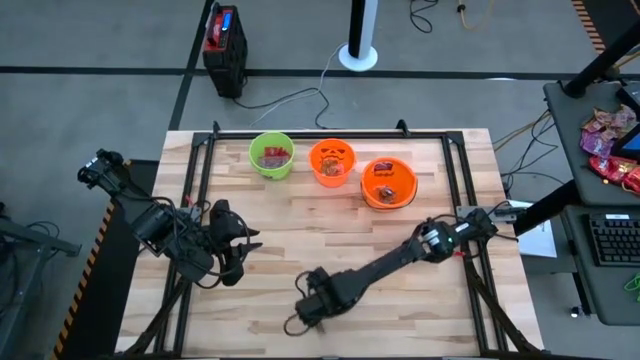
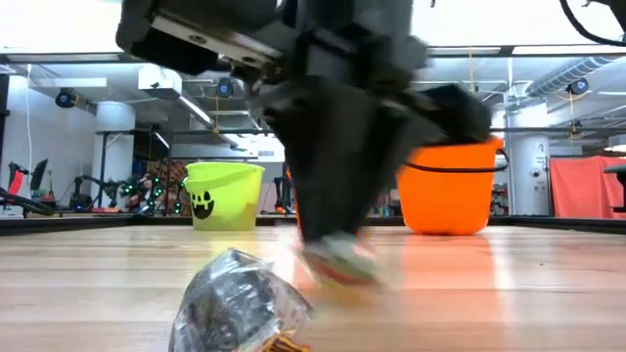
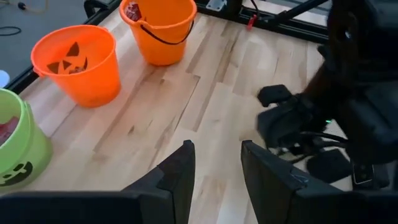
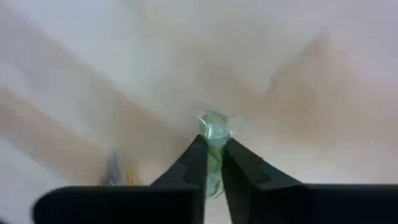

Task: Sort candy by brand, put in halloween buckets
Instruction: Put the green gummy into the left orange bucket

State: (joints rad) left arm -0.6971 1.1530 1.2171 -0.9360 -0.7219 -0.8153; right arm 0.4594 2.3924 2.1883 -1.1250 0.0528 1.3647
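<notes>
1. Right claw point(image 4: 212, 163) is reaching down near the front edge of the counter point(image 1: 300, 225), left of its middle. Its fingers are pinching a small green-and-red wrapped candy point(image 4: 214, 132) between the tips, narrow gap, candy just above the wood.
2. In the low view the same candy point(image 2: 337, 259) is showing blurred under the right claw point(image 2: 337, 249), close to the counter surface.
3. Left claw point(image 3: 214, 180) is hovering over the left half of the counter, fingers slightly apart, holding nothing.
4. Three buckets are standing in a row along the back edge: lime green bucket point(image 1: 271, 155), orange jack-o'-lantern bucket point(image 1: 332, 162), wider orange bucket point(image 1: 388, 183). Each is holding some reddish wrapped pieces.
5. A crumpled clear wrapper point(image 2: 240, 303) is lying at the front edge, nearest the low camera.
</notes>
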